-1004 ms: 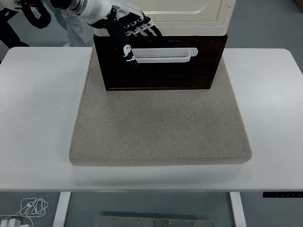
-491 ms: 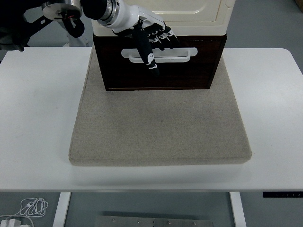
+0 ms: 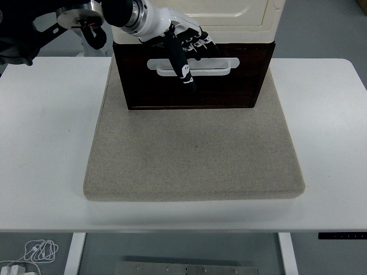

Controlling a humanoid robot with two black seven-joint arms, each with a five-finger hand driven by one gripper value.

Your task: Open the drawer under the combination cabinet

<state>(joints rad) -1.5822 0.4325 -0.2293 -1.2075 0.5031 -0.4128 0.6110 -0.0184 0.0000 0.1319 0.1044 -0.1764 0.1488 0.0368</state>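
Observation:
A cream combination cabinet (image 3: 241, 17) stands at the back of a beige mat (image 3: 195, 154). Under it is a dark brown drawer (image 3: 229, 89) with a white bar handle (image 3: 221, 66), and the drawer front is flush and closed. My left hand (image 3: 189, 51) reaches in from the top left and sits over the handle's middle-left part. Its fingers (image 3: 202, 46) are spread just above the handle's top edge. The thumb (image 3: 182, 67) stretches down across the front of the handle. Nothing is gripped.
The white table (image 3: 46, 143) extends to both sides of the mat. My left forearm (image 3: 123, 11) crosses the cabinet's top left corner. A coiled white cable (image 3: 37, 250) lies on the floor at bottom left.
My left hand slid right along the handle from its left end to near its middle, and the thumb now points down. The drawer has not moved.

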